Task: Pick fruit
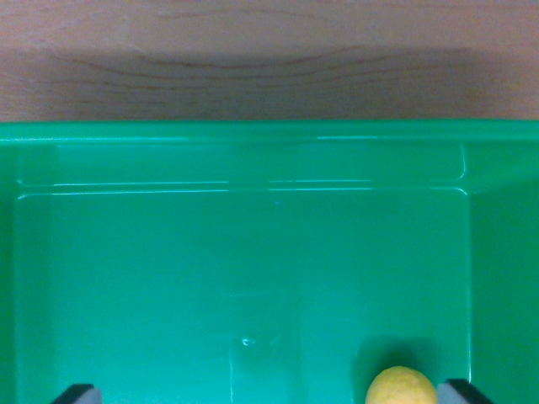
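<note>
A yellow fruit [402,387], round and rough-skinned like a lemon, lies on the floor of a green plastic bin [253,160], at the bottom edge of the wrist view, right of centre. Only its top half shows. My gripper [269,394] hangs over the bin with its two dark fingertips peeking in at the bottom corners: one at the wrist view's left [77,393], one at the right [465,391]. The fingers stand wide apart, open, with nothing held. The fruit sits just inside the right fingertip, close to it.
The bin's far wall [253,135] runs across the upper view, and its right wall [505,278] rises close to the fruit. Beyond the bin lies a wooden table surface [269,59].
</note>
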Action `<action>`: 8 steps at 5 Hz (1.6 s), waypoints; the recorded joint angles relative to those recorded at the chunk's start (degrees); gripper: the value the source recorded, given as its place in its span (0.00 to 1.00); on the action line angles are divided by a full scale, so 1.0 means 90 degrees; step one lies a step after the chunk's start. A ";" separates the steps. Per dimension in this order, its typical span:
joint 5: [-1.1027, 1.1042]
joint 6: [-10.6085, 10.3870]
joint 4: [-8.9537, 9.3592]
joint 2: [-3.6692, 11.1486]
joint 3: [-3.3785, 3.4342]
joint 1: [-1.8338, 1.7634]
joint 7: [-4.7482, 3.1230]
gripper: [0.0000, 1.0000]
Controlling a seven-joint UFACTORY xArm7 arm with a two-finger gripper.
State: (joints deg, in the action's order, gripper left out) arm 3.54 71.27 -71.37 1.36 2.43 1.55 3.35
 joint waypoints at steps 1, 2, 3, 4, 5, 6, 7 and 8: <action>0.0000 0.0000 0.0000 0.0000 0.0000 0.0000 0.0000 0.00; 0.0054 -0.0294 0.0262 0.0120 -0.0062 0.0054 0.0013 0.00; 0.0054 -0.0294 0.0262 0.0120 -0.0062 0.0054 0.0013 0.00; 0.0110 -0.0594 0.0529 0.0243 -0.0125 0.0110 0.0027 0.00; 0.0110 -0.0594 0.0529 0.0243 -0.0125 0.0110 0.0027 0.00; 0.0165 -0.0895 0.0798 0.0367 -0.0188 0.0166 0.0041 0.00; 0.0165 -0.0895 0.0798 0.0367 -0.0188 0.0166 0.0041 0.00; 0.0221 -0.1197 0.1067 0.0490 -0.0252 0.0222 0.0054 0.00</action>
State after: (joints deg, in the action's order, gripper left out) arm 5.53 60.50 -61.77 5.77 0.17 3.55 3.84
